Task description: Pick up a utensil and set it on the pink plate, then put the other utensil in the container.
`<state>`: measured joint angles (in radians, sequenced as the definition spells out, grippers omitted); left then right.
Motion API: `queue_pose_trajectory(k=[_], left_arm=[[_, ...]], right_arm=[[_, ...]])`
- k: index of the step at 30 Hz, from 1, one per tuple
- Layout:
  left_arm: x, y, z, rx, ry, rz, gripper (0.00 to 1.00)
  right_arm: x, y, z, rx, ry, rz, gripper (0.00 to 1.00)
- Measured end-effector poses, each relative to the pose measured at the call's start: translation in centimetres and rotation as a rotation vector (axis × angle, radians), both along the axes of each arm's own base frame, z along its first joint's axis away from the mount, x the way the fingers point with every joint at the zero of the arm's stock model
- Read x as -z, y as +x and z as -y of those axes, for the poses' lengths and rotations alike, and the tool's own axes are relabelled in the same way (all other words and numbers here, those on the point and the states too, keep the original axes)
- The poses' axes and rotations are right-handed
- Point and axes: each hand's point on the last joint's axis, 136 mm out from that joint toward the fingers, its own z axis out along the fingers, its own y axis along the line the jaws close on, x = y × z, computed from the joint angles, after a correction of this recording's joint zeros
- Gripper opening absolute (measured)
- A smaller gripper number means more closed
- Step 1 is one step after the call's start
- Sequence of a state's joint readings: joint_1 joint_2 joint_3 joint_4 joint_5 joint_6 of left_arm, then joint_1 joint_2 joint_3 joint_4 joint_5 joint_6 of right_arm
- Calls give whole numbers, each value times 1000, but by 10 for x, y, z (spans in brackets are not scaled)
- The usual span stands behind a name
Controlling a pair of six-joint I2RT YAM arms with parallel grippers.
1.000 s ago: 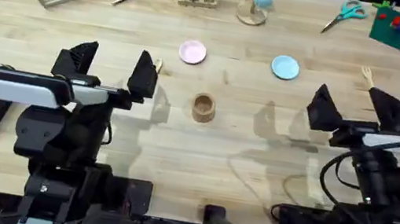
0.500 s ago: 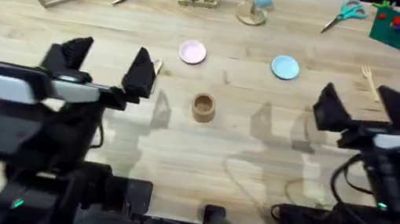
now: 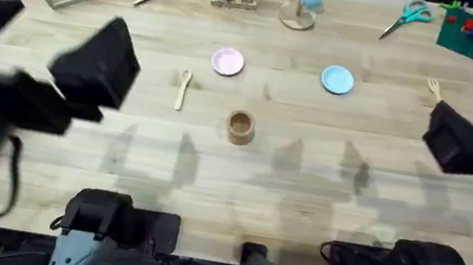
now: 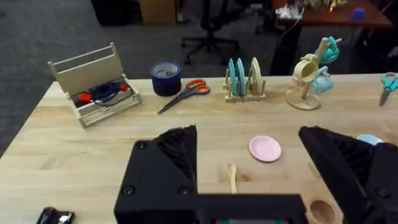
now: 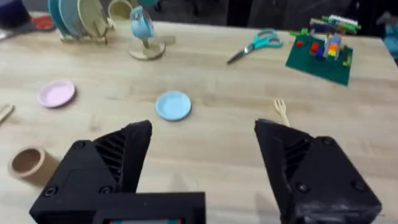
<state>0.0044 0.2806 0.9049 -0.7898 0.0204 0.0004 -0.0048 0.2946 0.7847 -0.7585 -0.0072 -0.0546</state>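
On the left, the left gripper (image 4: 249, 180) hangs above the worktop (image 3: 210, 185), jaws spread and empty. The wooden spoon (image 3: 183, 89) lies flat beyond them, in line with the gap. The pink plate (image 3: 227, 62) sits just past it, the brown cup (image 3: 239, 126) nearer centre. On the right, the right gripper (image 5: 202, 168) holds its jaws spread, the fork (image 3: 434, 88) lying untouched beyond them.

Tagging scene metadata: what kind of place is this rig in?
Likely an office or lab workspace set up as a tabletop test bench: a pale wooden butcher-block table on grey carpet, a black office chair behind it, and household props such as the wooden dish rack with plates.
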Motion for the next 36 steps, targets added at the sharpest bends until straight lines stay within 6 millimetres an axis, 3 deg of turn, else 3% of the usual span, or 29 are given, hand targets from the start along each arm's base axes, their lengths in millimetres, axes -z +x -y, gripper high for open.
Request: queue_pose_trajectory(k=[8,16,22,27,36], left_arm=[[-27,23,-1,-8,-5,-243,995],[-21,51,0,-5,-15,-535,995],[-9,71,3,11,-28,-721,995],[-5,84,3,10,-28,-763,995],[-2,84,3,10,-28,-782,993]], right_arm=[[-31,12,3,7,-29,-195,994],[-48,34,4,6,-34,-313,995],[-44,38,4,4,-34,-441,994],[-31,45,4,2,-34,-524,995],[-26,48,4,1,-34,-551,995]])
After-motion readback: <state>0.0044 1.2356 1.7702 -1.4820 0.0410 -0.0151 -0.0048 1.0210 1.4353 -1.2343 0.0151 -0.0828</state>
